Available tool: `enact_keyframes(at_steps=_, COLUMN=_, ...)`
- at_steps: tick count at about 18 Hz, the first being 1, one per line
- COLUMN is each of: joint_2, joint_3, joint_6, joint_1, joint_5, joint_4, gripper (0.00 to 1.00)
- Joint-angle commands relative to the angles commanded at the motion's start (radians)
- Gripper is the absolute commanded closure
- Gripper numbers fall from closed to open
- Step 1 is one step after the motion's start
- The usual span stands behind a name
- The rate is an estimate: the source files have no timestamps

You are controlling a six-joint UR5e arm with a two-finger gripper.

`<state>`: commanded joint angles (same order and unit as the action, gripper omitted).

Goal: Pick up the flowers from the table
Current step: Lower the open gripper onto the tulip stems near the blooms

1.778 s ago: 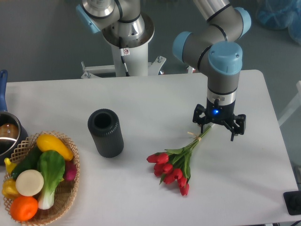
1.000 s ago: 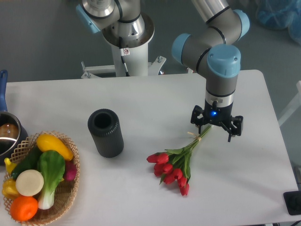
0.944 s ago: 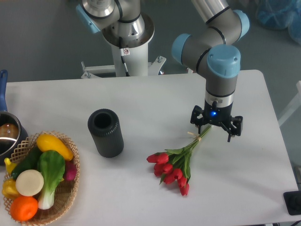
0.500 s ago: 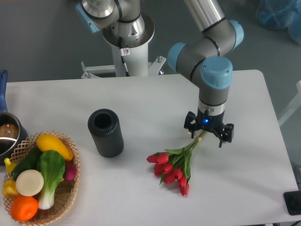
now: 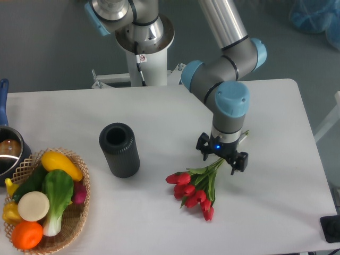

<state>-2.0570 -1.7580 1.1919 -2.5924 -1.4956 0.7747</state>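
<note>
The flowers (image 5: 194,187), red tulips with green leaves and pale stems, lie on the white table (image 5: 159,117) right of centre, blooms toward the front. My gripper (image 5: 220,159) hangs open right over the stems, one finger on each side of them. The stem ends stick out past the gripper at upper right, and the gripper body hides the part under it. I cannot tell whether the fingers touch the stems.
A black cylinder (image 5: 119,150) stands left of the flowers. A wicker basket (image 5: 79,212) of toy vegetables sits at the front left, with a pot (image 5: 8,154) behind it. My own arm's base (image 5: 142,42) stands at the table's back edge.
My gripper has moved left and toward the front along the stems, from their tied end toward the leaves. The flowers have stayed in place.
</note>
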Motion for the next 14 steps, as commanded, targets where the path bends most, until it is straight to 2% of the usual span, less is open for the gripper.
enact_keyframes(at_steps=4, joint_2=-0.043, joint_3=0.037, joint_6=-0.002, joint_1=0.005, joint_5=0.0, joint_4=0.0, gripper=0.02)
enact_keyframes(at_steps=8, joint_2=-0.063, joint_3=0.058, joint_6=-0.021, joint_1=0.02, joint_5=0.0, joint_4=0.0, gripper=0.41)
enact_keyframes(at_steps=10, joint_2=-0.063, joint_3=0.06, joint_6=-0.025, joint_1=0.02, joint_5=0.005, joint_4=0.0, gripper=0.71)
enact_keyframes(at_steps=11, joint_2=-0.061, joint_3=0.058, joint_6=-0.026, joint_1=0.02, joint_5=0.005, joint_4=0.0, gripper=0.9)
enact_keyframes(at_steps=12, joint_2=-0.052, joint_3=0.06, joint_6=-0.025, joint_1=0.02, joint_5=0.006, joint_4=0.0, gripper=1.0)
enact_keyframes(at_steps=14, joint_2=-0.039, joint_3=0.058, joint_6=-0.043, joint_1=0.018, joint_5=0.006, joint_4=0.0, gripper=1.0)
